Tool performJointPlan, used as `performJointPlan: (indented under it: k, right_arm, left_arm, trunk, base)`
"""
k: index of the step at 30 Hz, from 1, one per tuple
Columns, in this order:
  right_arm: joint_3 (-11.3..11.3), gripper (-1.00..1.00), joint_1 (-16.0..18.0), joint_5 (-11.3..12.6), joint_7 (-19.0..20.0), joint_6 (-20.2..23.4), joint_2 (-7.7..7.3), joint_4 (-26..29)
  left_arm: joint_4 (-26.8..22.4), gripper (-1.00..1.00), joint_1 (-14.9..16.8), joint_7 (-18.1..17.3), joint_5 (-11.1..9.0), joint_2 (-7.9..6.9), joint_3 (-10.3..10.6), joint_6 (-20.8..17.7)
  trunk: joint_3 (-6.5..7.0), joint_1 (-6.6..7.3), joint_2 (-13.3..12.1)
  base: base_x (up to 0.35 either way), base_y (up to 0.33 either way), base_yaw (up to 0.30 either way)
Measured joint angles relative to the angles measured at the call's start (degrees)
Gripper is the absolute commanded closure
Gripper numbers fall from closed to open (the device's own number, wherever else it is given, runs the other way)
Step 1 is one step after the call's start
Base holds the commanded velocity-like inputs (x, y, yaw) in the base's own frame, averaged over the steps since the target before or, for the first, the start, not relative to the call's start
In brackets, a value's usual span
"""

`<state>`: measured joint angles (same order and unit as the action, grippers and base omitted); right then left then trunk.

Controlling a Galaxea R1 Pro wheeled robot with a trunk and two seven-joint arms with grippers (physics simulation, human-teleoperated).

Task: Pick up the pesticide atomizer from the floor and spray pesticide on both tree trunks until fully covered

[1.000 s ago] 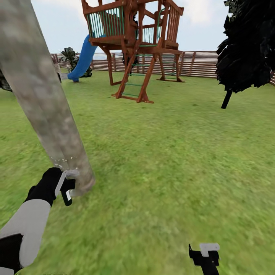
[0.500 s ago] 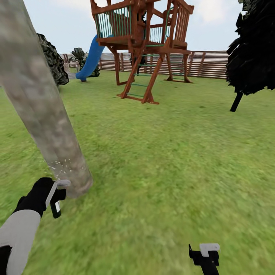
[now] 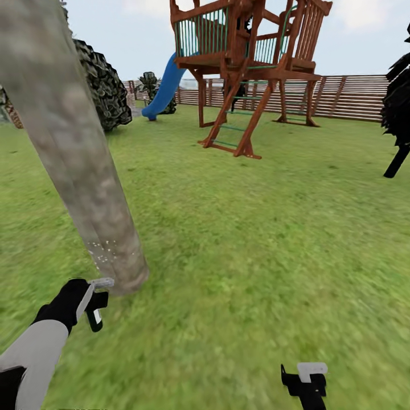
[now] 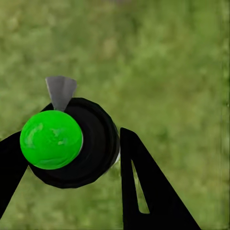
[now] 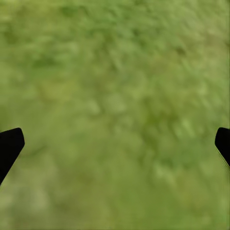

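Tree trunk (image 3: 80, 165): pale, blotchy column leaning across the left of the head view; top cut off by the upper edge, canopy out of frame.
Pesticide (image 3: 105, 253): white specks low on the trunk, near its flared base; faint, spread hard to judge.
Pesticide atomizer (image 3: 95, 310): lower left of the head view, just short of the trunk base; body mostly hidden by the tool. In the left wrist view it is a dark round body (image 4: 79, 143) with a bright green disc and a grey tab.
Left tool (image 3: 91, 299): fingers clamped on the atomizer.
Right tool (image 3: 304, 378): bottom edge, cut off; in its wrist view the two tips sit far apart over blurred lawn (image 5: 115, 105), holding nothing.
Change: the whole view has swung, so the play tower (image 3: 245, 68) and slide (image 3: 162, 91) sit further right than before; a dark bush (image 3: 102, 85) now shows behind the trunk.
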<state>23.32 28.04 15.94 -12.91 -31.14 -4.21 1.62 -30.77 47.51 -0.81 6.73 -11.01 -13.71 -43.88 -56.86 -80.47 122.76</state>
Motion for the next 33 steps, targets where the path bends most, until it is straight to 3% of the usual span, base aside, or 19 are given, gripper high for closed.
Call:
performJointPlan:
  k: [4, 14, 17, 21, 28, 33]
  right_arm:
    - [0.0, -1.00, 0.0, 0.0, 0.0, 0.0, -0.01, 0.0]
    - [0.0, -1.00, 0.0, 0.0, 0.1, -0.1, -0.03, 0.0]
    - [0.0, -1.00, 0.0, 0.1, 0.0, -0.1, 0.00, 0.0]
    - [0.0, -1.00, 0.0, 0.1, 0.0, -0.1, 0.00, 0.0]
    - [0.0, -1.00, 0.0, 0.1, 0.0, -0.1, 0.00, 0.0]
    - [0.0, -1.00, 0.0, 0.1, 0.0, -0.1, -0.01, 0.0]
  left_arm:
    - [0.1, 1.00, -0.2, 0.0, 0.5, 0.70, 0.0, 0.9]
    - [1.6, 1.00, -2.3, 0.1, 1.0, -0.05, -0.2, 2.3]
    - [1.6, 1.00, -3.1, 0.1, 0.9, -0.18, -0.8, 2.4]
    - [1.7, 1.00, -3.7, 0.2, 0.7, 0.24, -0.8, 6.1]
    - [1.7, 1.00, -3.7, 0.3, 0.4, 0.63, -0.8, 6.6]
    - [1.7, 1.00, -3.7, 0.2, 0.3, 0.67, -0.8, 6.6]
  trunk:
    - [0.00, -0.01, 0.0]
    - [0.00, 0.00, 0.0]
    - [0.00, 0.01, 0.0]
    - [0.00, 0.02, 0.0]
    - [0.00, 0.00, 0.0]
    - [0.00, -0.01, 0.0]
  base:
    - [0.016, -0.272, 0.181]
    - [0.027, -0.272, 0.009]
    - [0.244, -0.194, 0.202]
    - [0.272, -0.177, 0.270]
    - [0.170, -0.243, 0.274]
    - [0.040, -0.293, 0.054]
